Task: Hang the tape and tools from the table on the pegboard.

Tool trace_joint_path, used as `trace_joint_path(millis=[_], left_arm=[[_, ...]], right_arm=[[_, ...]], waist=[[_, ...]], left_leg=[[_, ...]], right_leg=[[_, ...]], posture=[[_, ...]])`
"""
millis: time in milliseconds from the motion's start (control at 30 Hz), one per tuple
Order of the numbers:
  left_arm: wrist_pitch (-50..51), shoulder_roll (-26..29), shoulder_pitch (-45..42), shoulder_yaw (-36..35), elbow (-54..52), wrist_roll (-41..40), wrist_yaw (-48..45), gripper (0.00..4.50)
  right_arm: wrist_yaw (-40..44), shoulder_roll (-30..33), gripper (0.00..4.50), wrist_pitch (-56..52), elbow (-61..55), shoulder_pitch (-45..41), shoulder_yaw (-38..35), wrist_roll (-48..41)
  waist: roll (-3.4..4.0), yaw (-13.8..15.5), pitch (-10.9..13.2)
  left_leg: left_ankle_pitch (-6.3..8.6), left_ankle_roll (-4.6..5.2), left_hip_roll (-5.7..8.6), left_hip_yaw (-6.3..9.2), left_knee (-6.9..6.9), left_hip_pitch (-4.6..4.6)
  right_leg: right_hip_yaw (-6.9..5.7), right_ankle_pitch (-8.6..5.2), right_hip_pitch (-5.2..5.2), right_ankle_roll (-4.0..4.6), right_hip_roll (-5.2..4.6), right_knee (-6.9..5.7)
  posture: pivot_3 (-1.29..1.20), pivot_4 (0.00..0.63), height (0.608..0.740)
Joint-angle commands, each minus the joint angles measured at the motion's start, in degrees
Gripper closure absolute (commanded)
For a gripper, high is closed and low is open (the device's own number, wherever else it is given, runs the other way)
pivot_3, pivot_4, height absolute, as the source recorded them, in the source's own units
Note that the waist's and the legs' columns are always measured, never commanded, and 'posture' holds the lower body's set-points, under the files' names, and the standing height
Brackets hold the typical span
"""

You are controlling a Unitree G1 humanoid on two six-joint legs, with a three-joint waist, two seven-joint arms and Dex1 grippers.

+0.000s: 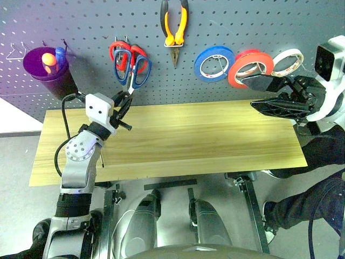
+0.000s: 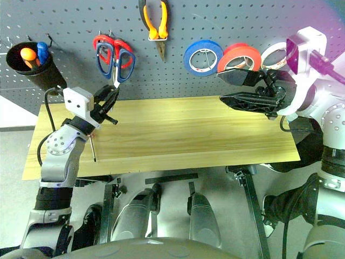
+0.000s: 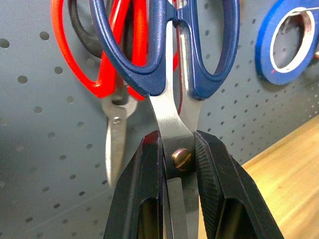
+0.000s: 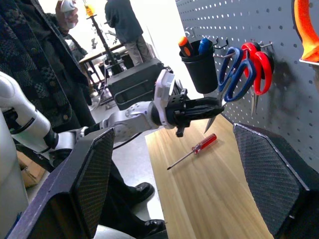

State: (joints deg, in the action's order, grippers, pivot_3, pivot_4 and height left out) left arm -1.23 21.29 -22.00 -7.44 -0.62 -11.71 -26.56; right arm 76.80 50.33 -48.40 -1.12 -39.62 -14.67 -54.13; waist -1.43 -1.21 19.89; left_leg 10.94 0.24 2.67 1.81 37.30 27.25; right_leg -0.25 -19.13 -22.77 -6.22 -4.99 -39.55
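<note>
My left gripper (image 3: pixel 177 142) is shut on the blades of the dark blue-handled scissors (image 3: pixel 167 114), just by their pivot screw. Their handles (image 1: pixel 143 69) reach up against the pegboard (image 1: pixel 81 21), overlapping the red-handled scissors (image 1: pixel 116 49); I cannot tell whether they rest on a hook. The red-handled screwdriver (image 2: pixel 92 150) lies on the table (image 1: pixel 205 140) at its left end, under my left arm. The yellow-orange pliers (image 1: pixel 175 27) and the orange-red tape (image 1: pixel 250 67) hang on the pegboard. My right gripper (image 1: pixel 250 93) is open and empty just below the tape, pointing left.
A blue roll (image 1: pixel 214 63) and a white roll (image 1: pixel 287 62) hang either side of the orange-red tape. A dark cup (image 1: pixel 48 70) with screwdrivers hangs at the board's left. People (image 4: pixel 45 59) stand beyond the table's left end.
</note>
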Motion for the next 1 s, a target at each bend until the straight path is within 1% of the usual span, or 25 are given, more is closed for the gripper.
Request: trace_joint_path(millis=[33, 333, 467, 900, 1000], left_arm=[[-3.6, 0.5, -1.6, 0.1, 1.4, 0.6, -0.9, 3.88], [-6.2, 0.3, -3.4, 0.5, 6.0, 1.3, -1.4, 3.88], [-6.3, 0.1, -4.0, 0.0, 7.1, 0.3, -2.0, 3.93], [-5.8, -0.6, -3.4, 0.2, 6.0, 1.5, 0.0, 3.94], [-6.0, -0.8, -3.2, 0.0, 6.1, 0.4, -0.7, 3.94]], right_arm=[[-0.3, 1.3, 0.55, -0.1, -2.3, 0.2, -1.5, -0.8], [-1.3, 1.8, 0.55, -0.4, -3.5, 1.7, -2.0, -1.2], [-1.5, 1.9, 0.59, -0.5, -3.8, 2.0, -1.9, -1.2], [-1.3, 1.4, 0.59, 0.2, -3.3, 1.5, -0.8, -0.4], [-1.3, 1.4, 0.59, 0.4, -3.0, 1.4, -0.3, 0.0]], waist=[[0.0, 0.0, 0.0], [0.0, -0.2, 0.0], [0.0, -0.1, 0.0], [0.0, -0.2, 0.0], [0.0, -0.2, 0.0]], left_leg=[[0.0, 0.0, 0.0, 0.0, 0.0, 0.0], [0.01, 0.02, 0.0, -0.01, 0.04, 0.0], [0.01, 0.02, 0.0, 0.0, 0.04, 0.0], [0.02, 0.03, 0.0, -0.01, 0.05, 0.0], [0.02, 0.03, 0.0, -0.01, 0.05, 0.0]], right_leg=[[0.0, 0.0, 0.0, 0.0, 0.0, 0.0], [0.0, 0.0, 0.01, 0.0, -0.01, 0.0], [0.0, 0.0, 0.01, 0.0, -0.01, -0.01], [0.0, 0.0, 0.01, -0.01, -0.01, -0.01], [0.0, 0.0, 0.01, -0.01, -0.01, -0.01]], posture=[[-0.11, 0.29, 0.74], [-0.13, 0.289, 0.74], [-0.13, 0.289, 0.74], [-0.12, 0.282, 0.74], [-0.12, 0.284, 0.74]])
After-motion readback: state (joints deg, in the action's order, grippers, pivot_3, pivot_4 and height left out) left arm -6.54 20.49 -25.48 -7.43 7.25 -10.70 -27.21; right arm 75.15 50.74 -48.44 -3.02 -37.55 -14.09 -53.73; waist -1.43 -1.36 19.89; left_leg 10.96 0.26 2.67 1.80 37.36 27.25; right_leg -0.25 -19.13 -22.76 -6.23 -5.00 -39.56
